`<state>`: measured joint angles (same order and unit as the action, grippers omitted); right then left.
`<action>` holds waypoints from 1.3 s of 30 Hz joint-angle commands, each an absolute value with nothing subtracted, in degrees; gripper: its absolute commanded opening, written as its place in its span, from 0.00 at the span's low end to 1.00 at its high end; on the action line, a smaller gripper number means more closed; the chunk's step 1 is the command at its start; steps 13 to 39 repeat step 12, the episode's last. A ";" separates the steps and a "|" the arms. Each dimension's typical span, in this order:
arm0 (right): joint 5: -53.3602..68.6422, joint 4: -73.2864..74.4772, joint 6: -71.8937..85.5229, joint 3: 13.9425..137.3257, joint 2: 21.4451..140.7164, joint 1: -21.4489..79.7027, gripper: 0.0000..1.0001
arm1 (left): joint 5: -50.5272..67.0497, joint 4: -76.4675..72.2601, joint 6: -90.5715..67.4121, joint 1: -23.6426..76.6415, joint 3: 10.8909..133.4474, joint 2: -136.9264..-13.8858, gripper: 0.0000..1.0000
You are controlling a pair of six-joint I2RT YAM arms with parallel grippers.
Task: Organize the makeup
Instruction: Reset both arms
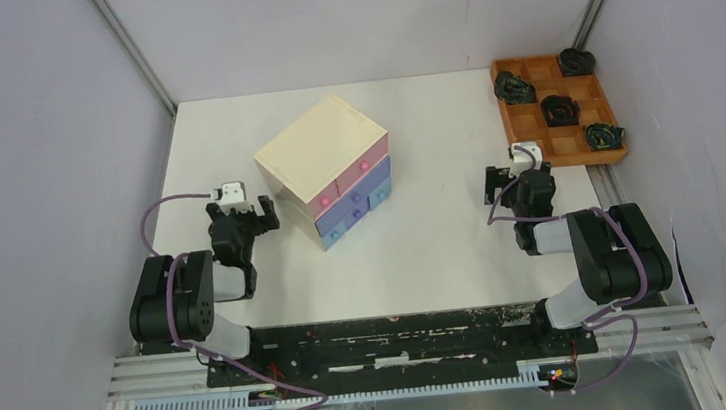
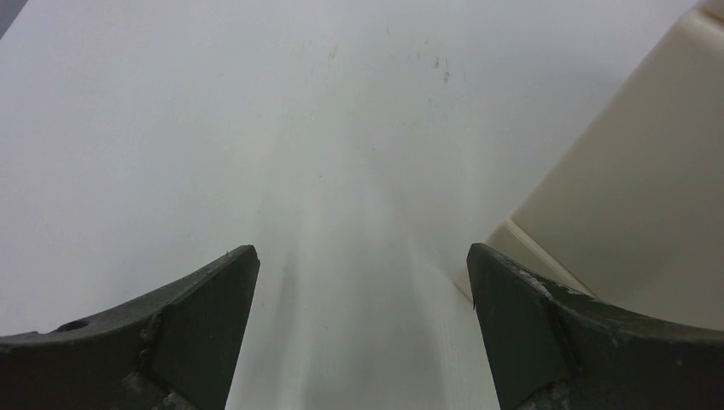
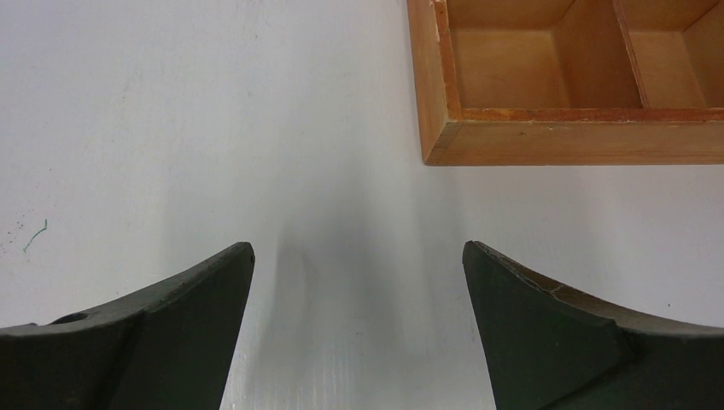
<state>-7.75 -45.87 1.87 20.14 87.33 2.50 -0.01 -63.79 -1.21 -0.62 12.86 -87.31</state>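
Looking from largest to smallest, we see the white table point(image 1: 443, 247), one cream wooden drawer chest with pink, purple and blue drawer fronts point(image 1: 327, 168) with every drawer shut, and one orange wooden compartment tray point(image 1: 532, 154) at the far right. Four dark makeup items point(image 1: 559, 109) lie in separate tray compartments; none lies loose on the table. We judge this fits either sorting finished or makeup items awaiting the drawers. The left gripper point(image 2: 363, 325) and right gripper point(image 3: 359, 325) both stand wide open, holding nothing.
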 commanded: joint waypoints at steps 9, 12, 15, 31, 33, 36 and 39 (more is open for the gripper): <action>-7.29 -48.68 2.46 21.45 86.74 2.45 1.00 | -1.32 -66.87 -1.41 -0.44 13.58 -86.86 0.99; -7.47 -48.30 2.63 21.45 86.56 2.42 1.00 | -1.32 -66.88 -1.36 -0.43 13.61 -86.84 0.99; -7.47 -48.30 2.63 21.45 86.56 2.42 1.00 | -1.32 -66.88 -1.36 -0.43 13.61 -86.84 0.99; -7.47 -48.30 2.63 21.45 86.56 2.42 1.00 | -1.32 -66.88 -1.36 -0.43 13.61 -86.84 0.99; -7.47 -48.30 2.63 21.45 86.56 2.42 1.00 | -1.32 -66.88 -1.36 -0.43 13.61 -86.84 0.99; -7.47 -48.30 2.63 21.45 86.56 2.42 1.00 | -1.32 -66.88 -1.36 -0.43 13.61 -86.84 0.99; -7.47 -48.30 2.63 21.45 86.56 2.42 1.00 | -1.32 -66.88 -1.36 -0.43 13.61 -86.84 0.99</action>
